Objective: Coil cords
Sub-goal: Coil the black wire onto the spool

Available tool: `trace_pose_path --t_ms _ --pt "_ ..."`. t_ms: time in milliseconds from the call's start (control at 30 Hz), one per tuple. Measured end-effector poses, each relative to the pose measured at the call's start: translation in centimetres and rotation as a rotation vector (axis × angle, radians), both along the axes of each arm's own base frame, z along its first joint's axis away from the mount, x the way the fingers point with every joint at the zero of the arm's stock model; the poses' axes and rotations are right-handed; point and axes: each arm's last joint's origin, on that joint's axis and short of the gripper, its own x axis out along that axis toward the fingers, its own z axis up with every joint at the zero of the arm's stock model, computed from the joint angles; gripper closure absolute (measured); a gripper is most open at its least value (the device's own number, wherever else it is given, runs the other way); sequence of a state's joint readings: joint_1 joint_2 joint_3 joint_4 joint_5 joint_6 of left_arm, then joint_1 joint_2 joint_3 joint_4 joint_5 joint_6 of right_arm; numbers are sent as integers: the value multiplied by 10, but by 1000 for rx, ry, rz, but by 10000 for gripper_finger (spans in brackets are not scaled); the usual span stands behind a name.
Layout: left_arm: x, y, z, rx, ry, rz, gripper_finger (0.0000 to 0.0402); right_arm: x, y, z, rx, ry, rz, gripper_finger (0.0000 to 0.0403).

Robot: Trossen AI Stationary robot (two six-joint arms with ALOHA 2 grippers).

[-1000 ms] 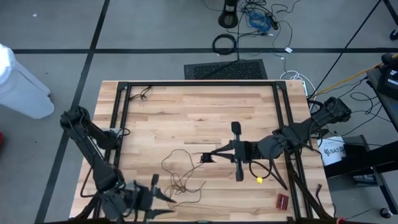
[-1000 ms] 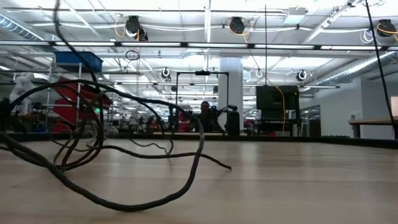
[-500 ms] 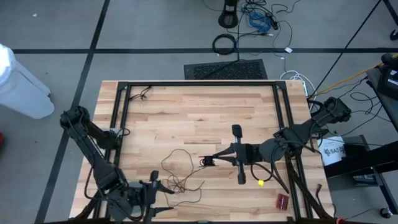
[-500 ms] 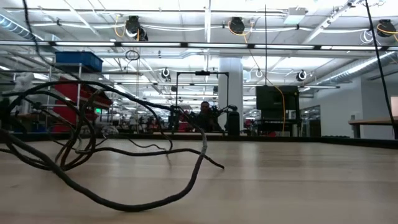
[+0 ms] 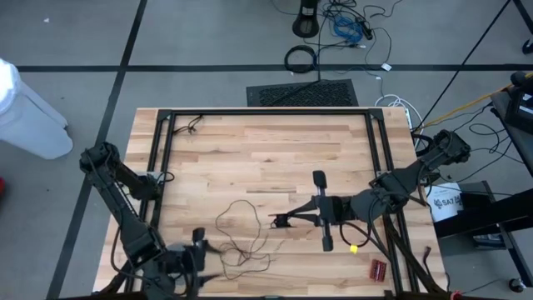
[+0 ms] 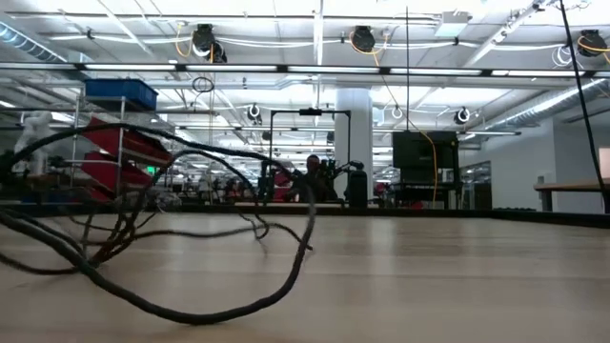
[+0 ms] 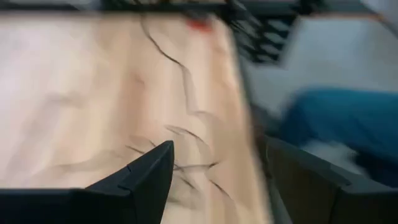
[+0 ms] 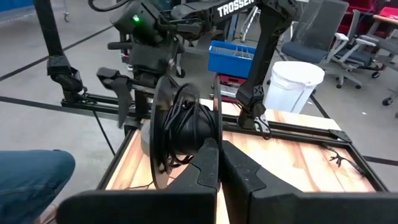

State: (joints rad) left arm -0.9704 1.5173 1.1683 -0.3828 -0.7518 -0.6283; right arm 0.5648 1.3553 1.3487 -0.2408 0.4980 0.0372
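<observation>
Loose wire lies just off the left gripper's 2 o'clock.

The thin wire (image 5: 241,237) sprawls in slack loops, trailing toward 3 o'clock to the right gripper (image 5: 279,222), whose fingers are pressed together on the spool (image 8: 183,127) already carrying some windings. The left gripper (image 5: 198,257), fingers spread and holding nothing, is nearer the slack. The bare table (image 5: 250,154) offers no obstacle.

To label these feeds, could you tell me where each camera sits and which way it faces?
High: overhead, straight down on the table; both arms show.
Low: table height, level across; the wire close, no arm.
Left wrist: past open left gripper, along the table.
Right wrist: past right gripper holding the disc.
High and low share the wire.
</observation>
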Motion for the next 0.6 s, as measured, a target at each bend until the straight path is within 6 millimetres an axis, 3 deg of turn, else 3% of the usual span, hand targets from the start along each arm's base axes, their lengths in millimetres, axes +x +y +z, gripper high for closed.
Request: trace_pose_path --t_ms 167,333,600 --pt "18 15 11 92 -204 264 139 -1 -1 1 0 -3 -4 403" --pt "43 16 19 100 -305 273 139 -2 -1 3 -10 -14 -4 403" --pt "89 5 -7 111 -421 322 139 -3 -2 5 -38 -24 3 403"
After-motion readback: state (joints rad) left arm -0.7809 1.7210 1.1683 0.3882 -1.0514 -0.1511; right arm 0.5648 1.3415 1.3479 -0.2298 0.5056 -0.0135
